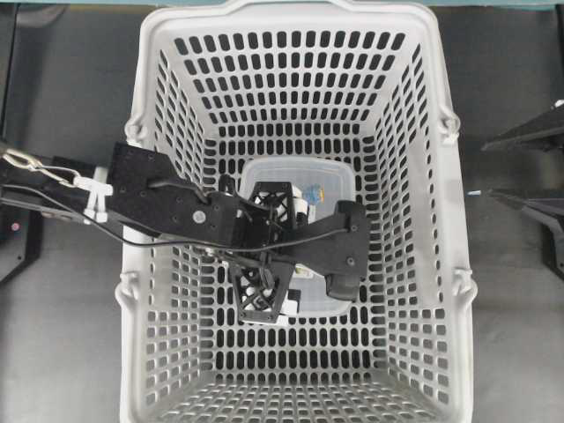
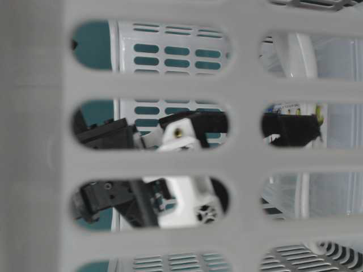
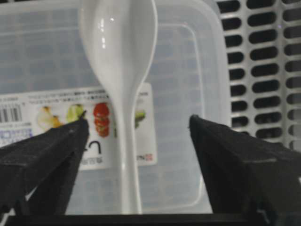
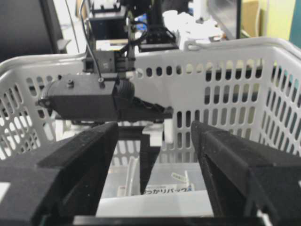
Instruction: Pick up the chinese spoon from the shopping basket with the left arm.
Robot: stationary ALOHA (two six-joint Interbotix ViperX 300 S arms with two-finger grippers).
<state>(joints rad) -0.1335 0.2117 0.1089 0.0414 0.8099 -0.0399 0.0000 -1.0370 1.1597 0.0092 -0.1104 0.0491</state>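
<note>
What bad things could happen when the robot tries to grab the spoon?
The spoon is glossy and its handle is thin, so it might slip out when the open left pincer closes. It lies on the smooth lid of a plastic box, so a nudge might slide it off. The pincer is deep in the basket, so pushing lower might press on the box.

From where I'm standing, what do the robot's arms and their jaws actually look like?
Both are black. The left arm is built of flat plates dotted with screw holes, with thin black cables and white clips along it. Its gripper has dark, rough-textured wedge-shaped fingers; overhead they show an open lattice frame. The right gripper has the same matte black wedges.
</note>
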